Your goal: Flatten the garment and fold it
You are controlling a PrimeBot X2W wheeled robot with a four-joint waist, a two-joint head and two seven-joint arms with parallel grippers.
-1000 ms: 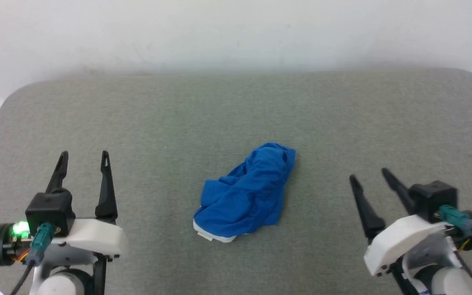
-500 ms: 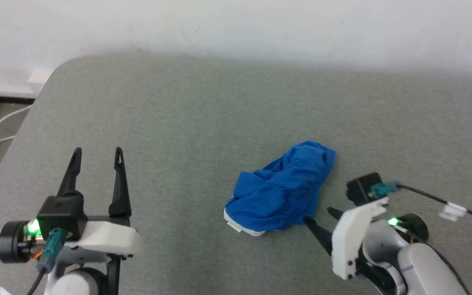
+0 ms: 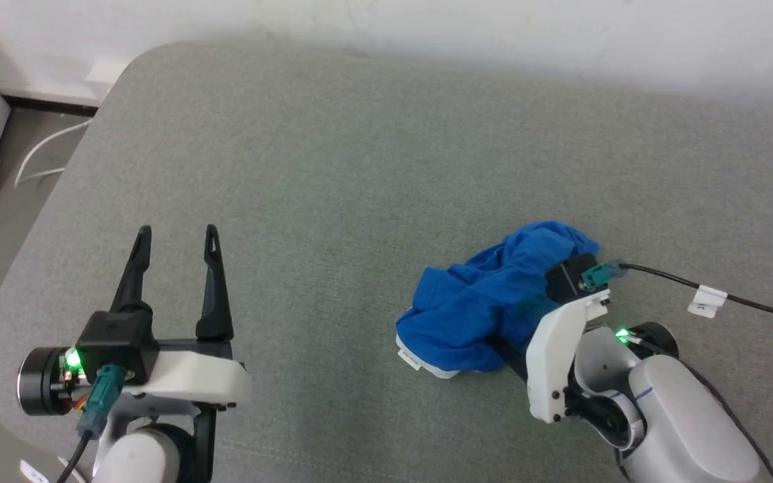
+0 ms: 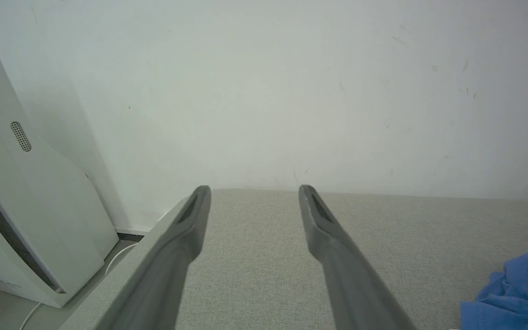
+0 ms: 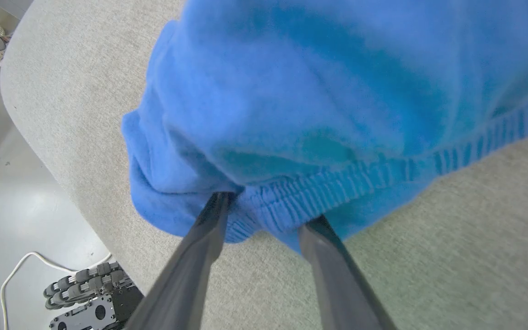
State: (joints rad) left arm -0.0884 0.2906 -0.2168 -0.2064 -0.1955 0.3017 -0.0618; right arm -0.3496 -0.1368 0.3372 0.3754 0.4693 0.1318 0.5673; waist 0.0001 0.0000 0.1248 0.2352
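Blue: one garment (image 3: 480,308); right end effector (image 5: 268,208) spread astride it, left end effector (image 3: 177,231) spread.

right gripper (image 5: 268,208) tips hidden under garment (image 5: 291,91), near folds blurred

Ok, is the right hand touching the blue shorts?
Touching. In the right wrist view, the right hand has its two spread fingers tip-first against the ribbed waistband of the blue shorts, tips hidden in the fabric.

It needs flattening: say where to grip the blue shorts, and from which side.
Grip the garment by its ribbed waistband, coming low from the robot's right; the band lies exposed on that edge, between the right gripper's open fingers.
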